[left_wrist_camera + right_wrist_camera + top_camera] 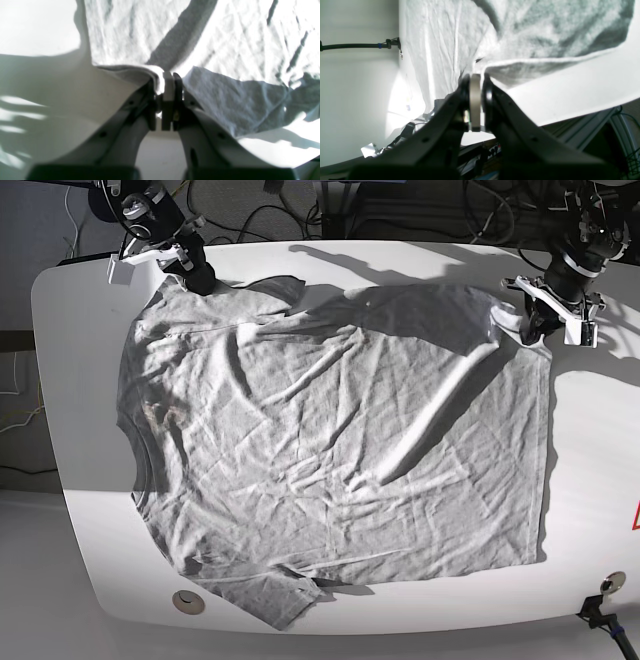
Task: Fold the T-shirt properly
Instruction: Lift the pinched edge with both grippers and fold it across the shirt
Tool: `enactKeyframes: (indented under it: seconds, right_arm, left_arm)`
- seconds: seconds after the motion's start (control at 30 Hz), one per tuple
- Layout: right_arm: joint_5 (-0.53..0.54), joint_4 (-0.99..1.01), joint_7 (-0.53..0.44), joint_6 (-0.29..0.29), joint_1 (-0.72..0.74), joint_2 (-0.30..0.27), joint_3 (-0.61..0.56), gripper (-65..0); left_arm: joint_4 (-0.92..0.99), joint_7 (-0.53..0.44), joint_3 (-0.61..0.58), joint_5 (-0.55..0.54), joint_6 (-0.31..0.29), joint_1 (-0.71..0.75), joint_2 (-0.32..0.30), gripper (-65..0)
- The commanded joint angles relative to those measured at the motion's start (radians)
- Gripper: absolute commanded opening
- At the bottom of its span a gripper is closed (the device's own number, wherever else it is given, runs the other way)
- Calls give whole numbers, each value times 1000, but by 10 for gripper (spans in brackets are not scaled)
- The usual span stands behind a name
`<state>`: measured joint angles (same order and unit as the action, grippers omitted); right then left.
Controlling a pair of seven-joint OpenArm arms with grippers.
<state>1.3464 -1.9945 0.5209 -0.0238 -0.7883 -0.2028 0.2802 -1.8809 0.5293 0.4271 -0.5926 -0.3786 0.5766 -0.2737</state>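
I have the T-shirt (pixel 330 470) spread wrinkled across the white desk (pixel 590 480) with one edge lifted. Both sets of jaws are clenched on its far edge: the left gripper (pixel 168 75) pinches the hem corner, the right gripper (pixel 476 76) pinches cloth at the sleeve end of that edge. Risk: each grip appears to take only a thin fold at the jaw tips, so uneven pull between arms may slip one corner free. Existing wrinkles may also get trapped in the fold.
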Motion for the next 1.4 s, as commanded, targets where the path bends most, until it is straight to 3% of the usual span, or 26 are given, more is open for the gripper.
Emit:
enactKeyframes:
  seconds: [0.0,0.2,0.37,0.7,1.13,1.37]
  right_arm:
    - [20,-13,-6,-14,30,-30,4,-650]
    - [21,5,-6,-14,126,-45,4,-650]
    - [21,70,-6,-21,235,-76,-3,-650]
    - [21,254,35,-23,476,-99,-75,-650]
    - [20,459,37,-23,728,-103,-137,-650]
    - [20,574,37,-23,858,-146,-163,-650]
  left_arm:
    - [-18,-22,6,-11,2,-27,-16,-650]
    - [-10,-13,6,-8,5,-103,-16,-650]
    - [5,128,72,-7,5,-162,-12,-650]
    - [82,228,157,-7,5,-275,-17,-650]
    - [229,234,120,-5,5,-395,-14,-650]
    - [386,234,120,-5,5,-527,-17,-650]
